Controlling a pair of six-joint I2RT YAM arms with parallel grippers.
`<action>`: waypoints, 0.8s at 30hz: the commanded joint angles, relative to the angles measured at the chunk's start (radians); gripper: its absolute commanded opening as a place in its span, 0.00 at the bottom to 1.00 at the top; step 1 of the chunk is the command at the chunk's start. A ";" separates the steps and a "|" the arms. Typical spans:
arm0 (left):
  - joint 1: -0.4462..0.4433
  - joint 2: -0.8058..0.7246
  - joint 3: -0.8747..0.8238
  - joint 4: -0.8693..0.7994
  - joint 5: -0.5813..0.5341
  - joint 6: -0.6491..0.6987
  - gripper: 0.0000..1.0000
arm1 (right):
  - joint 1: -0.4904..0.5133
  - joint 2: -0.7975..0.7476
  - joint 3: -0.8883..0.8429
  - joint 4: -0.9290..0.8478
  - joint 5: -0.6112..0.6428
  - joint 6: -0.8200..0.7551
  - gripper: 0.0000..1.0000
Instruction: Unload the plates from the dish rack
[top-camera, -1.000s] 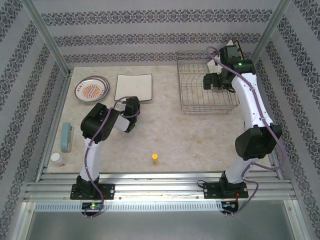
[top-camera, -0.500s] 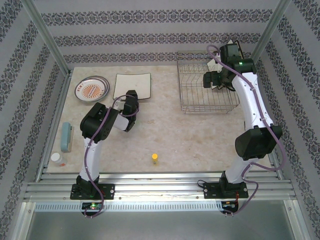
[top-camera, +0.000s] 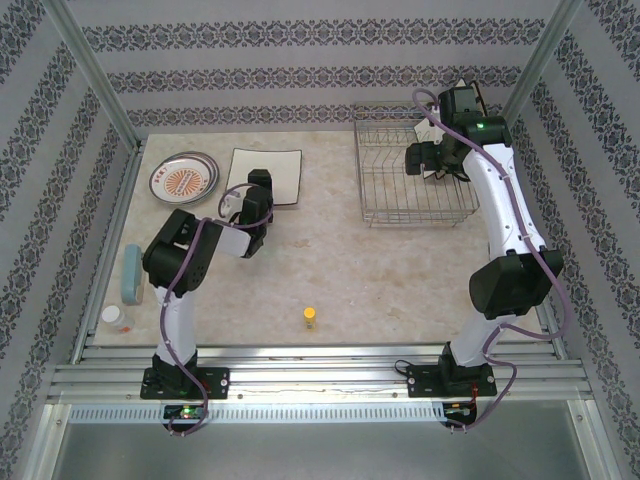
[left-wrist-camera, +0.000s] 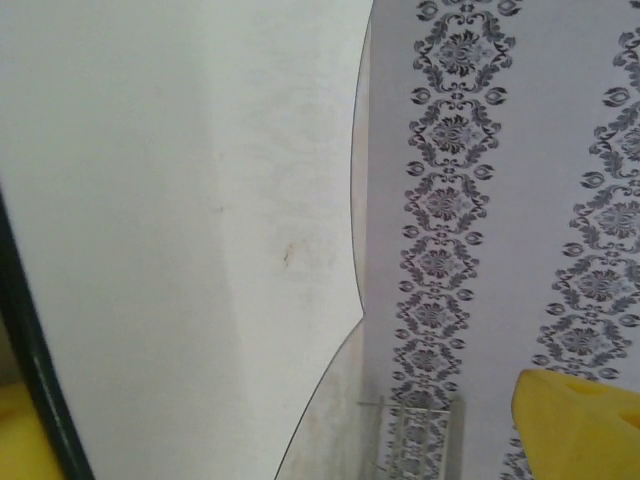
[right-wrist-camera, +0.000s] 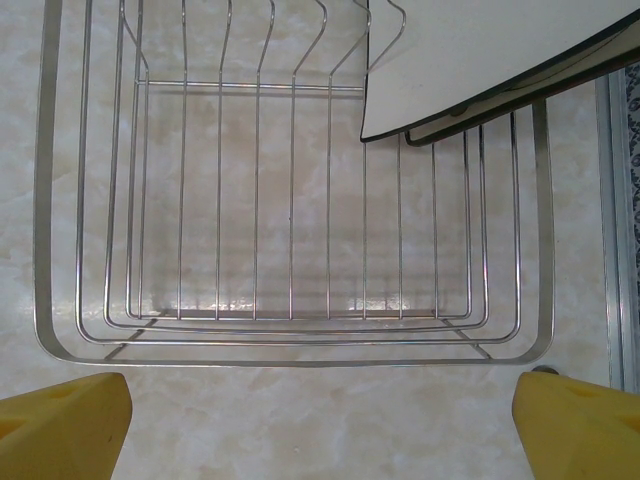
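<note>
A square plate (top-camera: 268, 172) lies white face up on the table, left of centre. My left gripper (top-camera: 256, 190) is at its near edge, open; in the left wrist view (left-wrist-camera: 300, 440) the plate's white face (left-wrist-camera: 180, 220) and dark rim loom close between the wide-apart yellow fingertips (left-wrist-camera: 580, 425). A round orange-patterned plate (top-camera: 183, 179) lies further left. The wire dish rack (top-camera: 413, 170) stands at the back right. My right gripper (top-camera: 420, 160) hovers open above it (right-wrist-camera: 320, 420). Square plates (right-wrist-camera: 480, 55) lean in the rack's (right-wrist-camera: 290, 330) far corner.
A small yellow bottle (top-camera: 311, 317) stands at the near middle. A blue oblong object (top-camera: 132, 273) and a small jar (top-camera: 116, 318) sit by the left edge. Patterned walls and metal frame posts enclose the table.
My left gripper has risen a little at the near edge of the square plate. The right arm has hardly moved.
</note>
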 joint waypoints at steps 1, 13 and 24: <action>0.006 -0.075 0.006 -0.242 -0.017 0.025 1.00 | 0.008 -0.011 -0.004 0.007 -0.007 0.000 0.98; -0.016 -0.145 0.061 -0.516 -0.014 0.007 1.00 | 0.006 -0.049 -0.046 0.045 -0.026 0.008 0.98; -0.017 -0.098 0.158 -0.582 -0.001 0.079 1.00 | -0.009 -0.124 -0.126 0.083 -0.051 0.010 0.98</action>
